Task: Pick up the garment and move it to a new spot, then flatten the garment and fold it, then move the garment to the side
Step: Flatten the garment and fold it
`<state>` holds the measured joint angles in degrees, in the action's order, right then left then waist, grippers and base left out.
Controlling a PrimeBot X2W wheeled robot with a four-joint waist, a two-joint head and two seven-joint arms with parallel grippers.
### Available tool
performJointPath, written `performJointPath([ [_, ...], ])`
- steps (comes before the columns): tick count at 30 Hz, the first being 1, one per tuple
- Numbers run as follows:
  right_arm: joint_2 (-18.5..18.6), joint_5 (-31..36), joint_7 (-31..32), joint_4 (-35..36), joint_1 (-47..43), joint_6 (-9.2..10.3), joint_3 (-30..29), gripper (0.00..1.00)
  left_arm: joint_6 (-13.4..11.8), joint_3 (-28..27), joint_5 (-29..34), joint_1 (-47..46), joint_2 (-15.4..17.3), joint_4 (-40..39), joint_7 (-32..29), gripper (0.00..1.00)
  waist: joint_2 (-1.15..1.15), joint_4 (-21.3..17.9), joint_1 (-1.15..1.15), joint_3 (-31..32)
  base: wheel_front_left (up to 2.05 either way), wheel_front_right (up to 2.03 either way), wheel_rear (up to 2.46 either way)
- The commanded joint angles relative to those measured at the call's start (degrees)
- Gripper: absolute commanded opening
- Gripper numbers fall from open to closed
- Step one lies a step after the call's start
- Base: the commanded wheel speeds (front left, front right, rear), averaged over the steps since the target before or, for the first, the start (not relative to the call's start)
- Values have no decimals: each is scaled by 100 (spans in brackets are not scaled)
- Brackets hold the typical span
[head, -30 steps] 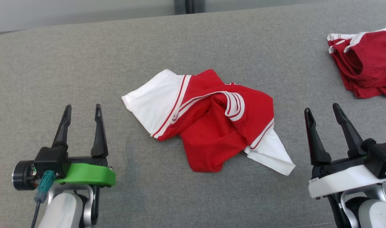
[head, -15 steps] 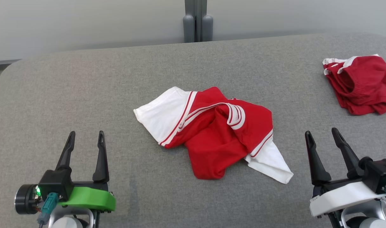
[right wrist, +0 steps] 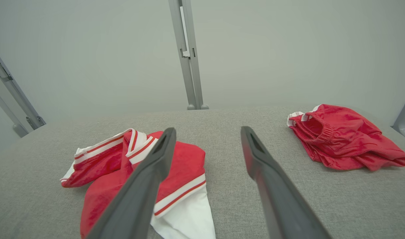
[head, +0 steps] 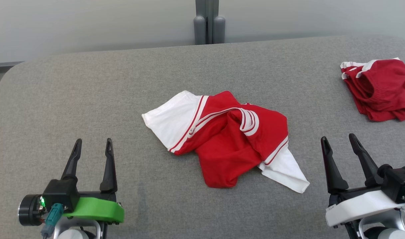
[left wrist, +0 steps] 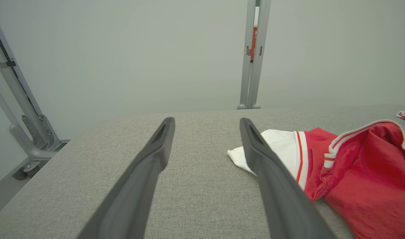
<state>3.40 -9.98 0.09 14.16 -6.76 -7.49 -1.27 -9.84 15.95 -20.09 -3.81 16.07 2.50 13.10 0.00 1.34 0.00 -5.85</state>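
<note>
The bench point(head: 72, 93) is wide, round-cornered and covered in coarse grey woven cloth. I judge this will drag on fabric, so the pick-up should be a lift rather than a slide. The shirt point(head: 222, 149) lies crumpled at the bench's middle, between the two arms. It is soft red knit with white sleeves point(head: 169, 122) and red-and-white striped trim, folded over itself into a lumpy heap. A good first grab would take a raised ridge, such as the striped collar fold point(head: 249, 121), or a sleeve edge lying flat at the side. Red shorts point(head: 381, 89) with a gathered waistband sit well apart at the far right and are best kept clear of. The left pincer point(head: 93, 142) and right pincer point(head: 338, 138) hover at the near side, both spread wide and empty, with long, tapered dark fingers.
</note>
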Motion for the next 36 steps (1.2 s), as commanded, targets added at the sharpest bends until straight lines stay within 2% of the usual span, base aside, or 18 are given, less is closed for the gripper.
performJointPath([
  [1,11,15,10,11,7,0,-22,100,-27,4,-9,13,17,-21,13,100,0,28,0,-17,0,0,0],
  [7,334,-90,211,-64,292,0,290,100,3,122,90,-255,-31,-193,23,100,0,291,0,-240,0,0,0],
  [13,1041,-288,583,-409,1188,0,1270,100,165,307,167,-748,-207,-212,104,100,0,821,0,-699,0,0,0],
  [20,1904,-593,1014,-1146,2564,1,2486,100,368,487,218,-1195,-522,44,188,100,0,1438,0,-1044,0,0,0],
  [28,2419,-831,1637,-2009,3310,1,2811,100,493,429,324,-1339,-747,150,212,100,0,1667,0,-1219,0,0,0],
  [29,2454,-926,1789,-2070,3332,1,2864,95,514,396,347,-1329,-756,146,213,100,0,1663,0,-1224,0,0,0],
  [30,2489,-972,1877,-2088,3352,1,2910,51,524,368,373,-1317,-762,142,213,100,0,1653,0,-1228,0,0,0],
  [31,2495,-1036,1918,-2063,3385,1,2929,0,530,338,394,-1301,-778,139,213,100,0,1634,0,-1231,0,0,0],
  [33,2469,-1099,1892,-2006,3418,1,2884,0,546,287,447,-1276,-799,125,213,100,0,1568,0,-1227,0,0,0],
  [36,2260,-1170,1518,-1878,3401,1,2571,0,578,198,506,-1235,-786,107,211,100,0,1428,0,-1198,0,0,0],
])
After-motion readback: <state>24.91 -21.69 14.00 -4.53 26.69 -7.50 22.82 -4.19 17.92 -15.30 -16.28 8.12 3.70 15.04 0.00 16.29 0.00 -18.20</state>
